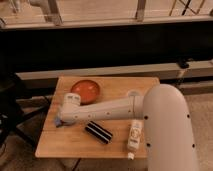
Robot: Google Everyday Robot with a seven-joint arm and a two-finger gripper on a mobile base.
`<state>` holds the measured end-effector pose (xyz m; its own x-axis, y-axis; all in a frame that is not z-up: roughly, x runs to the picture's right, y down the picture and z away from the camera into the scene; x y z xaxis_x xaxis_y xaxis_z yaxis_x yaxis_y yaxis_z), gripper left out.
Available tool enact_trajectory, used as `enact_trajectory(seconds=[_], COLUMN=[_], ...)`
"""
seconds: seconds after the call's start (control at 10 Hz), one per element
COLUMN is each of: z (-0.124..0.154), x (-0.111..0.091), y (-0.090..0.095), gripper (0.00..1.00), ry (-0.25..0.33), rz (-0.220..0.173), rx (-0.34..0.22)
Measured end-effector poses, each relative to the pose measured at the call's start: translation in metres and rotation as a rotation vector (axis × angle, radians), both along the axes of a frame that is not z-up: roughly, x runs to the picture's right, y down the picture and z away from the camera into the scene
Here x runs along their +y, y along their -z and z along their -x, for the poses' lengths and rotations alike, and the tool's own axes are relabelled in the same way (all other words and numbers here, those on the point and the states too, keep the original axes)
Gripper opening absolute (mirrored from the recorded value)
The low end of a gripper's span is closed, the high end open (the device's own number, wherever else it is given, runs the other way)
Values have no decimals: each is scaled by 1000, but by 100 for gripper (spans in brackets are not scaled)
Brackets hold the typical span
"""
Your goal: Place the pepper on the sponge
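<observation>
My white arm reaches left across the wooden table [75, 142]. Its wrist [71, 101] sits just in front of the bowl, and the gripper [60, 121] points down at the table's left edge. The sponge is hidden from view. The pepper is hidden from view; I cannot tell whether it is in the gripper.
A large orange-red bowl [85, 91] stands at the back left. In front of the arm lies a black block with white stripes [98, 132], with a white bottle [134, 136] to its right. A pale round object [133, 94] sits at the back right. Dark railing runs behind the table.
</observation>
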<state>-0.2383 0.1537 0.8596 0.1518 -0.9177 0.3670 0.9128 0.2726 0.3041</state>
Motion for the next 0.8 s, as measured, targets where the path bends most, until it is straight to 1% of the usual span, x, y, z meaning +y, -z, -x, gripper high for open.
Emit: enact_trajectory(seconds=[0.1,0.6,0.8], z=[0,-4,-7], x=[-1,-6,-7], y=[0,1,1], gripper=[80,80,80], ry=[0,-8,-12], rz=[-1,-6,-1], rx=[0,9,15])
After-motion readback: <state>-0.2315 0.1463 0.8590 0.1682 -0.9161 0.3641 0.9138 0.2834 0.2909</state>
